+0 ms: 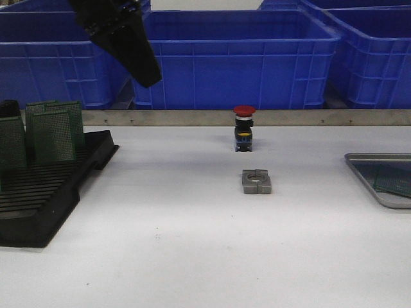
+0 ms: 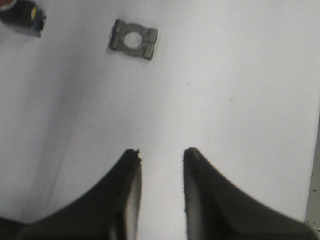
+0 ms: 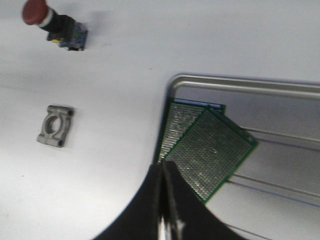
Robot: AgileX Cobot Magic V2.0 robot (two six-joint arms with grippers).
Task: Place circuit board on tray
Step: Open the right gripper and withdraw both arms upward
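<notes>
Front view: a black slotted rack (image 1: 45,196) sits at the left of the white surface (image 1: 192,244), holding several green perforated circuit boards (image 1: 54,131) upright in its slots, apparently the stock for this job. The left hand (image 1: 138,64) hangs high above the rack's far corner, in front of the blue bins (image 1: 237,61), holding nothing. At mid-surface stand a red-capped push button (image 1: 244,128) and, nearer, a grey metal clamp block (image 1: 257,181), apart from each other and seemingly bystanders to the task. The silver tray (image 1: 379,196) lies at the right edge, partly cut off, with green board showing inside it. The right hand does not appear here. Left wrist view: the left hand's fingers (image 2: 127,200) stand parted with bare surface between them, gripping nothing; the clamp block (image 2: 133,40) and an edge of the push button (image 2: 25,17) lie well beyond. Right wrist view: the right hand (image 3: 164,200) has its fingers pressed together with nothing between them, poised well above the table. Two circuit boards (image 3: 210,150) lie flat in the tray (image 3: 250,86), overlapping, one skewed across the other, their corners near the rim; they look set down and released. I judge one placement complete, with the upright boards in the rack awaiting the next transfer.
</notes>
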